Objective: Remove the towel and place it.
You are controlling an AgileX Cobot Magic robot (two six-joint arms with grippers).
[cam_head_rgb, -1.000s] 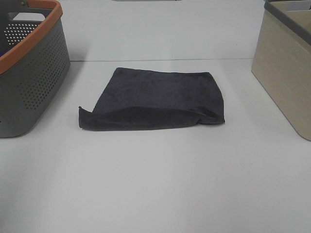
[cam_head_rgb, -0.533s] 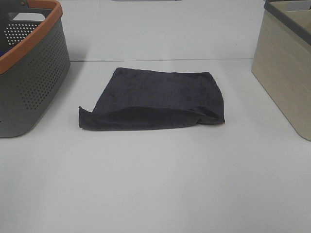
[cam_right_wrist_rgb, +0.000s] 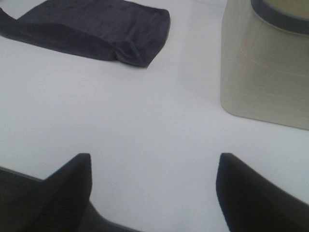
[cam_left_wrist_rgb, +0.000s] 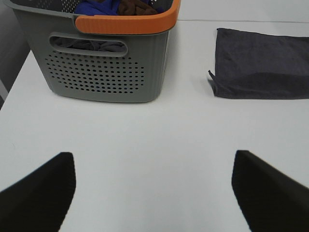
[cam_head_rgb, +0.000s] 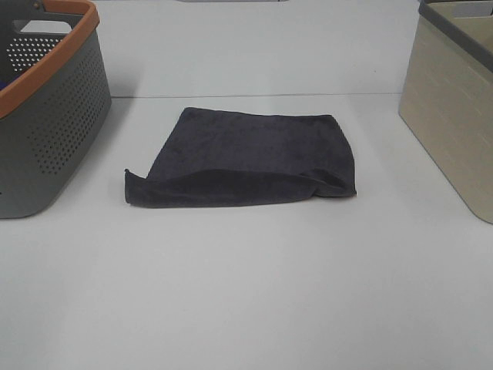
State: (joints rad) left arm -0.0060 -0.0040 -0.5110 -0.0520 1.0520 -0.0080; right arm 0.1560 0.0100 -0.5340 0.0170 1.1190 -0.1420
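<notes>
Towel folded flat at table centre, between grey basket left and beige bin right; my left tool and right tool released, empty, well apart from it. Risk: pinching only top layer, fold spills open

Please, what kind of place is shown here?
Probably a test bench set up for laundry sorting: a bare white table, a folded towel in its middle, a grey basket holding clothes on one side and a beige bin on the other.

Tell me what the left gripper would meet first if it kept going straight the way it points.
Bare table at first; the left gripper points between the grey basket and the towel. It probably passes between them, though depth is unclear.
</notes>
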